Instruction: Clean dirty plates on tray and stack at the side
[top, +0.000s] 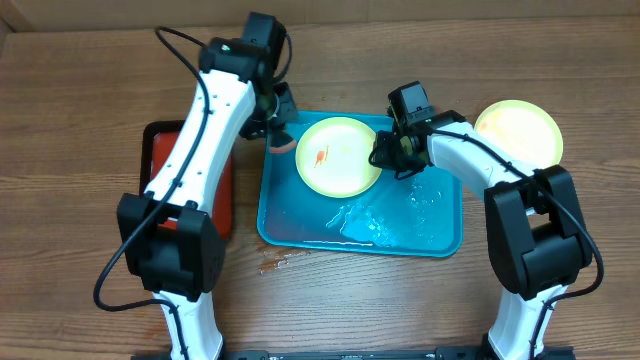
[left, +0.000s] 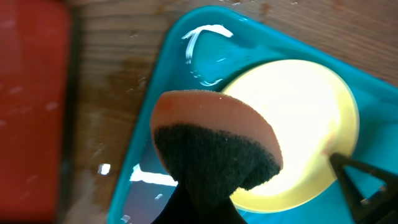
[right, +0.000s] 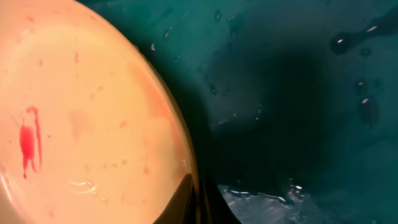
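A yellow-green plate (top: 340, 155) with a red smear lies in the wet turquoise tray (top: 440, 225). My right gripper (top: 388, 152) is shut on its right rim; the right wrist view shows the fingers (right: 198, 199) pinching the rim of the plate (right: 81, 124), red smear at left. My left gripper (top: 277, 122) is shut on an orange sponge with a dark scouring side (left: 214, 143), held over the tray's (left: 155, 81) far left corner, beside the plate (left: 298, 124). A second yellow-green plate (top: 518, 132) lies on the table right of the tray. The blue plate is out of view.
A red tray with a black rim (top: 160, 150) lies left of the turquoise tray, mostly under my left arm. Water is pooled in the tray's near half (top: 375, 222) and spilled on the wood by its near left corner (top: 280, 262).
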